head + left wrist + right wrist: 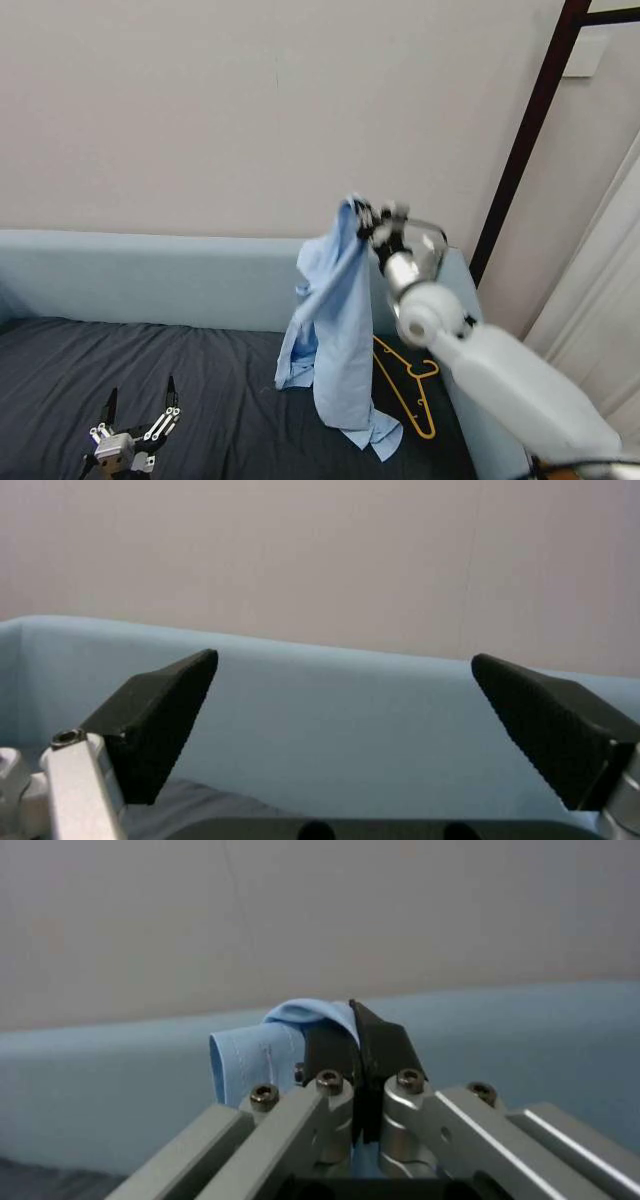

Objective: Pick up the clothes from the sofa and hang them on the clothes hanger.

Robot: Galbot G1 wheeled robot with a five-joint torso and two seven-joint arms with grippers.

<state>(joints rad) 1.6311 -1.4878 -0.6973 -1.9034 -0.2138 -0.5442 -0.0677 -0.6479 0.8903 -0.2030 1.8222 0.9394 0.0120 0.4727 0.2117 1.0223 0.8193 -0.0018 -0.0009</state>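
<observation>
Above the sofa (150,285) seat, right end | my right end effector (364,222) is pinched tight on a folded edge of the light-blue shirt (335,330), which hangs beside the yellow hanger (405,393) | left end effector (138,412) low, spread wide, empty | I'd lower the shirt onto the sofa and let go without snagging the hanger.

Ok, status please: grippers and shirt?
Right gripper shut on blue shirt, hanging over sofa. Left gripper open, low, idle. Yellow hanger lies on sofa.

Right gripper (361,222) raised, pinched; left gripper (140,396) splayed
</observation>
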